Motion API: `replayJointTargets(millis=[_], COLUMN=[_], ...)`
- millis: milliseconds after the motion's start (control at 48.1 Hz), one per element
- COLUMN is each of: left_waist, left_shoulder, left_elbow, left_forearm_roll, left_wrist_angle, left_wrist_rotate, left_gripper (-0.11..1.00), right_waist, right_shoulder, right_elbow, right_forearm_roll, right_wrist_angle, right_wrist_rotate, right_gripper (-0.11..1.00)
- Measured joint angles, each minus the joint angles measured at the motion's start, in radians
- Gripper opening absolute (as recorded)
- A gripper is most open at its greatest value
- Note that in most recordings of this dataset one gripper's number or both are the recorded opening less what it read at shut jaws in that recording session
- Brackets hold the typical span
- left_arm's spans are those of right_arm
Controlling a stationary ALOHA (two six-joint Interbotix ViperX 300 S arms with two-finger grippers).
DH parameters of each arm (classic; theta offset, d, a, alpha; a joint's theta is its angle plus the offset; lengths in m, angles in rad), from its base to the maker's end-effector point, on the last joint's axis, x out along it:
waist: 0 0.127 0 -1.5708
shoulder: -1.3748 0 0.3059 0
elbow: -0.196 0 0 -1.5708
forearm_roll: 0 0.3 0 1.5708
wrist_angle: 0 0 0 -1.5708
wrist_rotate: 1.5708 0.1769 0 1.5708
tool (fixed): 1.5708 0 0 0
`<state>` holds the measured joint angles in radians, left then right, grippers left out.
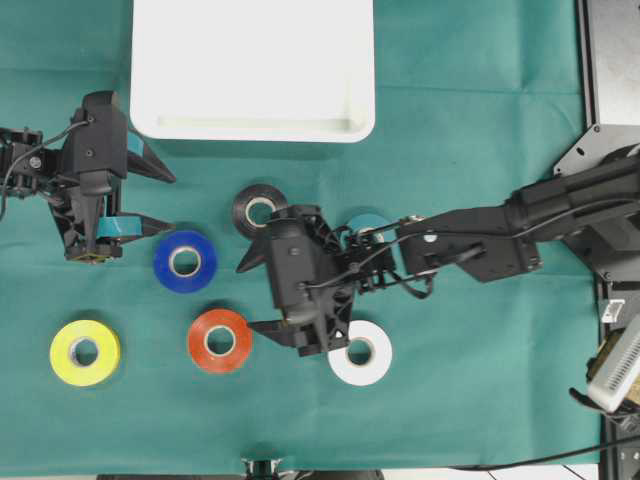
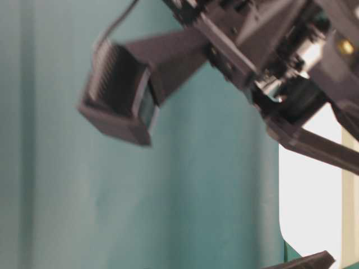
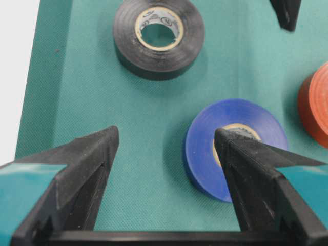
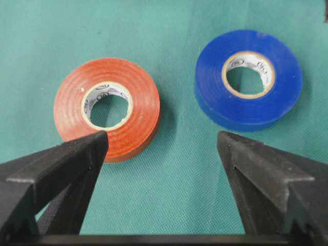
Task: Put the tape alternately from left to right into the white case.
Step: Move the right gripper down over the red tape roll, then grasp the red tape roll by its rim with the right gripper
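**Both pincers wide open above the green cloth, nothing held**

My bench (image 1: 480, 120) is covered by a teal-green cloth with a few soft creases running across it. At its far edge, toward the top of the overhead view, sits the white case (image 1: 252, 128), a shallow tray with rounded corners and a raised rim; no roll lies in the part of it I can see.

The tape rolls all lie flat on the cloth, apart from one another. The black roll (image 1: 259, 210) is nearest the case. The blue roll (image 1: 185, 261) is left of it, the orange roll (image 1: 219, 340) lower down, the yellow roll (image 1: 85, 352) far to the left, and the white roll (image 1: 360, 352) to the right of the orange one. A teal roll (image 1: 369, 226) shows only partly from behind my right arm.

My left pincer (image 1: 165, 203) hangs at the left side with its jaws spread and empty; from its wrist camera, one fingertip (image 3: 230, 146) overlaps the blue roll in the picture, though I cannot tell if it touches.

My right pincer (image 1: 251, 295) reaches across the middle, jaws spread and empty, between the orange and blue rolls as its own camera sees them.

Grey metal framework (image 1: 610, 60) stands off the cloth at the right edge. The table-level view is blurred, filled by dark arm parts.
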<state>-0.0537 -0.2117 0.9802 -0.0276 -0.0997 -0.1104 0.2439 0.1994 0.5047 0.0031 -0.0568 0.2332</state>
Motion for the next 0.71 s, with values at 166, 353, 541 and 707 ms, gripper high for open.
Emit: replayJointTargets(millis=[166,353,541,707], left_waist=[0.000,0.000,0.000,0.000], left_shoulder=[0.000,0.000,0.000,-0.002], left_elbow=[0.002,0.002,0.003,0.003], left_forearm_roll=[0.000,0.000,0.000,0.000], left_wrist_angle=[0.000,0.000,-0.002,-0.002], left_wrist_rotate=[0.000,-0.002,-0.002,-0.002], left_gripper=[0.79,0.79,0.79,0.79], right_waist=[0.002,0.014,0.023,0.023], right_shoulder=[0.052,0.092,0.135,0.175], right_elbow=[-0.061,-0.115,-0.153,-0.190], right_forearm_roll=[-0.003,-0.002,-0.003,-0.003], right_wrist_angle=[0.083,0.112,0.115,0.121], right_wrist_rotate=[0.014,0.014,0.020,0.038], right_gripper=[0.71,0.71,0.71,0.71])
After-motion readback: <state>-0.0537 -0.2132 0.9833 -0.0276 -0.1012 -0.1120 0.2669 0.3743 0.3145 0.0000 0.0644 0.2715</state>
